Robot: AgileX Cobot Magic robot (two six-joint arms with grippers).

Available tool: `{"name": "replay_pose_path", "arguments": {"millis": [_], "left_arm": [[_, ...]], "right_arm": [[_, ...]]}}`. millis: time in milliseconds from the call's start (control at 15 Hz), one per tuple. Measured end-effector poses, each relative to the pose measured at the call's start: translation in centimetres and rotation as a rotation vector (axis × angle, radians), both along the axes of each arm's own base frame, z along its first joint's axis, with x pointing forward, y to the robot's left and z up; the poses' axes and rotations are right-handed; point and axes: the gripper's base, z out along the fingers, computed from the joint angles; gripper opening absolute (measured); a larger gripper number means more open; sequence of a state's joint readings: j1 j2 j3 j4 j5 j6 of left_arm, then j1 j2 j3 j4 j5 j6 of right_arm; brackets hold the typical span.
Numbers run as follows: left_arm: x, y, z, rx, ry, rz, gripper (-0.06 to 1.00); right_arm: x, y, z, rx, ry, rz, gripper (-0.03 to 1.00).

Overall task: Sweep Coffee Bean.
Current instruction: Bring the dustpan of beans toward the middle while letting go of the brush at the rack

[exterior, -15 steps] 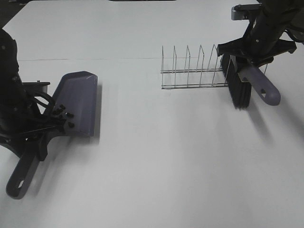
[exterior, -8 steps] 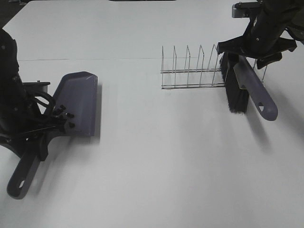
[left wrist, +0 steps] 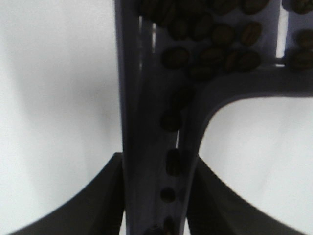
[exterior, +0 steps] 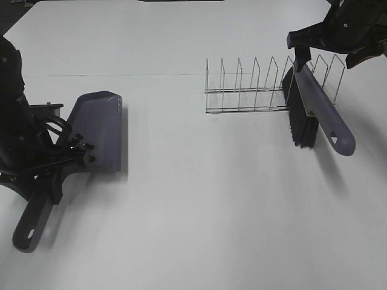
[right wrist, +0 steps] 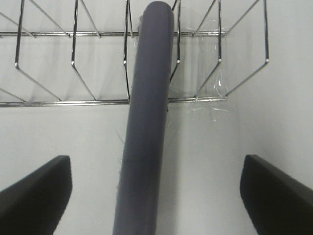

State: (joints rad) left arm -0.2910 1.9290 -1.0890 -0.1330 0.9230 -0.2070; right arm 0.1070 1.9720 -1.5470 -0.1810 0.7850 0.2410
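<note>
The purple dustpan (exterior: 97,130) lies on the white table at the left. Several dark coffee beans (exterior: 81,149) sit at its back by the handle; they also show in the left wrist view (left wrist: 210,44). My left gripper (exterior: 45,175) is shut on the dustpan handle (left wrist: 146,147). The purple brush (exterior: 320,109) with black bristles (exterior: 300,124) leans at the right end of the wire rack (exterior: 248,90). My right gripper (exterior: 329,45) is open above it, and its fingers (right wrist: 34,196) stand wide of the brush handle (right wrist: 146,122) without touching it.
The wire rack's prongs (right wrist: 73,58) stand right behind the brush. The white table (exterior: 211,211) stretches between dustpan and brush. The table's far left corner edge shows at the back (exterior: 18,24).
My right gripper has opened and lifted away from the brush, which now rests against the rack's right end. The left gripper and dustpan have barely shifted.
</note>
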Motion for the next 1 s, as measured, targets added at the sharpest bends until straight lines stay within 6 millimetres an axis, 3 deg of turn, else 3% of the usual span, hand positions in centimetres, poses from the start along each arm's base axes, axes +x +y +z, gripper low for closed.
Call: {"name": "replay_pose_path", "arguments": {"millis": [267, 533, 1000], "left_arm": [[0.7, -0.2, 0.1, -0.009, -0.050, 0.033, 0.32], [3.1, -0.9, 0.0, -0.024, -0.086, 0.036, 0.32], [6.2, -1.9, -1.3, -0.032, -0.111, 0.037, 0.32]], "right_arm": [[-2.4, 0.0, 5.3, 0.012, -0.044, 0.054, 0.82], [-5.5, 0.4, 10.5, 0.076, -0.116, 0.115, 0.81], [-7.6, 0.3, 12.5, 0.072, -0.100, 0.152, 0.81]]}}
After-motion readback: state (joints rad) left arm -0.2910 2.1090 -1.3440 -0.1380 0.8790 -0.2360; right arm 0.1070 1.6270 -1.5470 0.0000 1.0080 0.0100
